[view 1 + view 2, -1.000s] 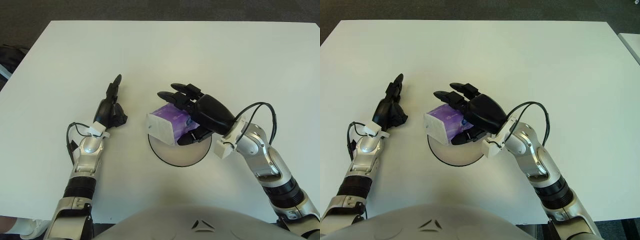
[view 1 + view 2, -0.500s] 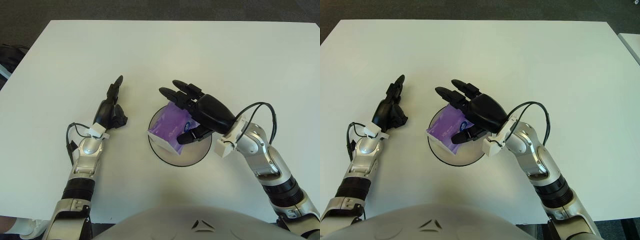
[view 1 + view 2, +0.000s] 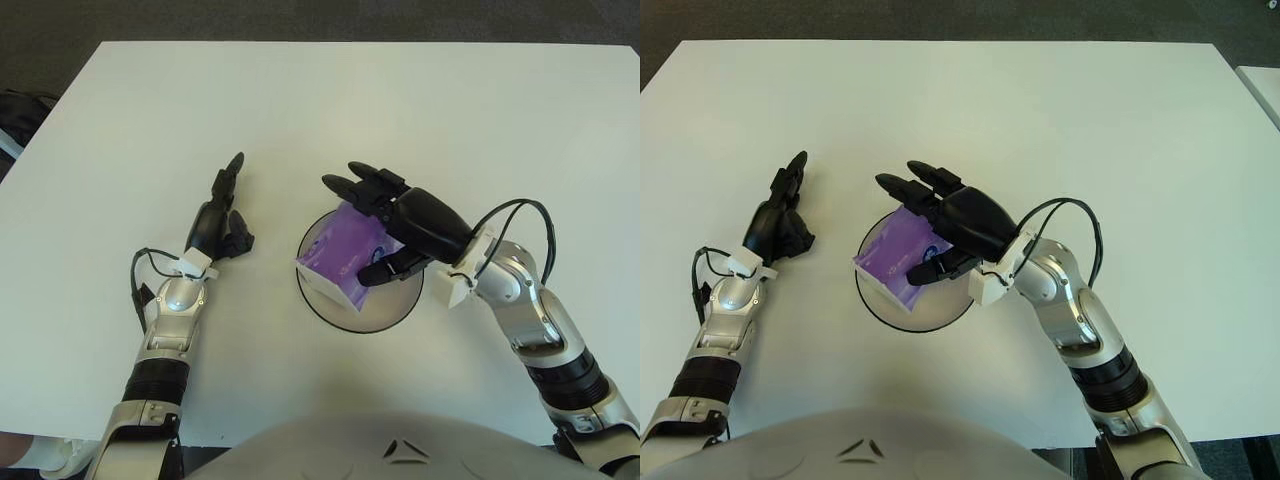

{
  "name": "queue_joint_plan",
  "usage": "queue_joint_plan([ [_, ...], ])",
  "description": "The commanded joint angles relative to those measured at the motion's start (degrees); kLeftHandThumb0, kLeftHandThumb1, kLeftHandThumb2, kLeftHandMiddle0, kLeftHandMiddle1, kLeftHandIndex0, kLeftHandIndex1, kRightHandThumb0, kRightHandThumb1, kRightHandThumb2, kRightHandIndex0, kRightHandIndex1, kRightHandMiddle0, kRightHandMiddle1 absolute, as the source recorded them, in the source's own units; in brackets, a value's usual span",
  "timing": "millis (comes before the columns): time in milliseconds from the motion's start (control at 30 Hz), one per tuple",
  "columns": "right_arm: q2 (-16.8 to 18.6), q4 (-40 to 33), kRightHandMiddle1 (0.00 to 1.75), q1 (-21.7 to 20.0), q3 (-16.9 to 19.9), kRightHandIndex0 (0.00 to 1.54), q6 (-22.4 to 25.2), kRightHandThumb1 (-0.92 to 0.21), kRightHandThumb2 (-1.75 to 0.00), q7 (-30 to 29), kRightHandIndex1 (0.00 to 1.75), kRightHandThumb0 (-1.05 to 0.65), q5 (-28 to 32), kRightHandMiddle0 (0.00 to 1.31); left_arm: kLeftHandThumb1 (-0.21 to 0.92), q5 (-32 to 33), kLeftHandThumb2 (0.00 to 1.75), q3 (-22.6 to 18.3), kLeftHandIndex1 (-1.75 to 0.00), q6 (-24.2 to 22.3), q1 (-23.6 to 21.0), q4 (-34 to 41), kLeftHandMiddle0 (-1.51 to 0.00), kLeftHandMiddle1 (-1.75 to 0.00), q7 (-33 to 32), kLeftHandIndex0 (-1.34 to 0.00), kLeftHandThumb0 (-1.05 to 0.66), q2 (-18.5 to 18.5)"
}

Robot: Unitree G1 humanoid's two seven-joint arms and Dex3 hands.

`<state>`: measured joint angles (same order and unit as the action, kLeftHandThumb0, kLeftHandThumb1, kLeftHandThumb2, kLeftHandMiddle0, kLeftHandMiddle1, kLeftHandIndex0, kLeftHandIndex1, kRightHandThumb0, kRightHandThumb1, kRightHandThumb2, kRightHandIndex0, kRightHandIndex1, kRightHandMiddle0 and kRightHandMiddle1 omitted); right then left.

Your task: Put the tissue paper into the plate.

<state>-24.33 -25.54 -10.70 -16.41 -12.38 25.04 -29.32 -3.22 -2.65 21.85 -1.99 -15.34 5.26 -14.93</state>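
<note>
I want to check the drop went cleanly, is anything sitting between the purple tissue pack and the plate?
Nothing visible does. The tissue pack already lies in the plate, with the right hand open above it. The left hand shows apart, left of the plate.

A glossy purple plastic-wrapped tissue pack (image 3: 345, 252) lies in a smooth, pale plate (image 3: 385, 310) with a dark rim on a matt white table (image 3: 400, 110), under the right hand (image 3: 405, 215) of glossy black plastic.
</note>
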Motion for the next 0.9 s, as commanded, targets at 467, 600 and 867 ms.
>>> queue_joint_plan([
  [467,2.33,2.32,0.0,-4.22,12.96,0.0,11.75,-0.92,-0.29,1.88,0.0,-1.05,22.82,0.0,0.92,0.86,1.26,-1.03,-0.25,-8.3,4.85,-0.51,-0.11,-0.03,-3.37,0.0,-0.94,4.72],
  [600,6.68,10.33,0.0,-4.7,14.53,0.0,8.22,-0.92,-0.28,-5.34,0.0,-1.05,22.41,0.0,0.92,0.98,1.25,-1.2,-0.27,-8.55,5.08,-0.25,-0.11,-0.03,-3.29,0.0,-0.94,5.02],
  [867,16.38,13.18,0.0,-4.84,18.11,0.03,6.54,-0.92,-0.57,-14.11,0.01,-1.02,29.53,0.01,0.92,1.1,1.24,-1.24,-0.26,-7.39,5.74,-0.08,-0.11,-0.03,-3.23,0.0,-0.93,5.3],
])
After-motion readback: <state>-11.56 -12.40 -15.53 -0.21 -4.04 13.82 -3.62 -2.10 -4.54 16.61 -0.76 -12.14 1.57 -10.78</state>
